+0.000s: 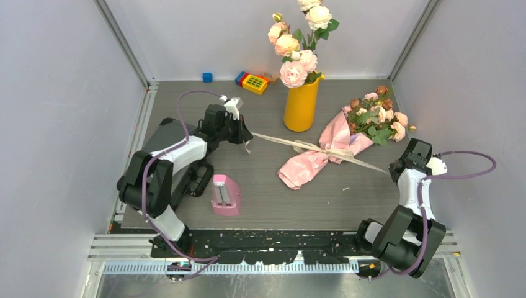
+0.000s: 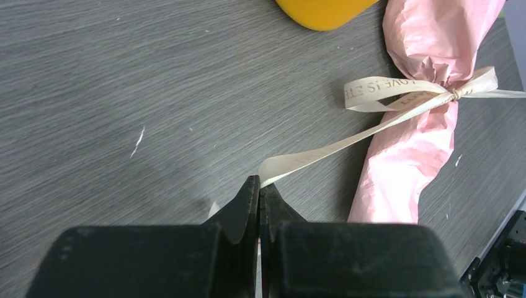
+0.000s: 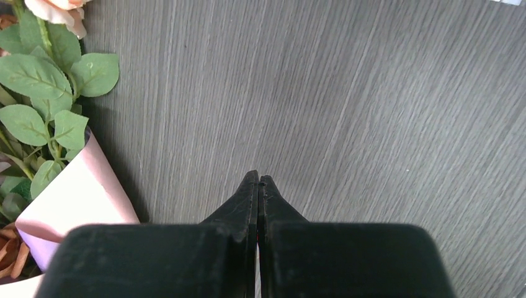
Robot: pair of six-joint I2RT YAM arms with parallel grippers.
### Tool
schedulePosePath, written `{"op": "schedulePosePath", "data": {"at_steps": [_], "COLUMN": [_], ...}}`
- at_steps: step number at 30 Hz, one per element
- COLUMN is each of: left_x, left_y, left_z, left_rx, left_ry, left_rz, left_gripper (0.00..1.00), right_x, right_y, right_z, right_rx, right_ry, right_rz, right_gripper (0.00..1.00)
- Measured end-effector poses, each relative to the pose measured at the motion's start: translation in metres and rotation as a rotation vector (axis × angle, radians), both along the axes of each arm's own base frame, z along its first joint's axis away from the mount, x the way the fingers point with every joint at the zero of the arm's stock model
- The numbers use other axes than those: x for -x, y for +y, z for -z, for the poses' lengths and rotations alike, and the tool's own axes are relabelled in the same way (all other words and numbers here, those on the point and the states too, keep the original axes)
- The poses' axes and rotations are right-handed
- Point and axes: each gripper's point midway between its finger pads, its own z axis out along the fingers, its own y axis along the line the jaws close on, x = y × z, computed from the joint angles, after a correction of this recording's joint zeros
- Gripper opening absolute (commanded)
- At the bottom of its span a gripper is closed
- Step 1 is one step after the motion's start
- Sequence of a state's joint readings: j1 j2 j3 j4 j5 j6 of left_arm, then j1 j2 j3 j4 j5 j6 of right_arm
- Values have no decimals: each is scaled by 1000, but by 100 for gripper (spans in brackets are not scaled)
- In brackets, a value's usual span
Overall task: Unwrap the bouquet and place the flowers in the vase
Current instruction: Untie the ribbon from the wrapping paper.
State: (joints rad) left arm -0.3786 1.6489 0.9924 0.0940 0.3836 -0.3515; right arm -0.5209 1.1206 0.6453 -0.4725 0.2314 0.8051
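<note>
A beige printed ribbon (image 2: 310, 153) is pinched taut between the closed left claw (image 2: 259, 184) and closed right claw (image 3: 258, 180); its knot could be jammed by further pulling, and the crinkled pink-paper bouquet (image 1: 310, 164) dragged.

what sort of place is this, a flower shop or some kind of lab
Most likely a robot lab test cell, not a shop: grey walls on metal framing box in the table, two arms are bolted at its near edge, and the bouquet and toy blocks look like props.

"LOVE IS ETE…" on ribbon (image 2: 378, 85)
</note>
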Motion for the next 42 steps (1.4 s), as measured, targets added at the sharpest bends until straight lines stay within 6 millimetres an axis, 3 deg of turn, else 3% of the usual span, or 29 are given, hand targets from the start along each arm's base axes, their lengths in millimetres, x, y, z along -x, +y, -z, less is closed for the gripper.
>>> {"op": "schedulePosePath", "data": {"at_steps": [6, 21, 42], "left_x": [1, -7, -8], "left_y": [14, 37, 84], "left_z": [-1, -38, -54], "left_rx": [9, 48, 45], "left_ry": [10, -60, -55], "left_rz": [-38, -107, -218], "left_gripper": [0, 0, 0], "right_x": [6, 24, 41], "right_y": [-8, -28, -45], "right_z": [0, 2, 2], "right_rx": [-3, -18, -34], "right_ry": [3, 9, 3], "right_rz": [25, 90, 159], "right_gripper": [0, 0, 0]}}
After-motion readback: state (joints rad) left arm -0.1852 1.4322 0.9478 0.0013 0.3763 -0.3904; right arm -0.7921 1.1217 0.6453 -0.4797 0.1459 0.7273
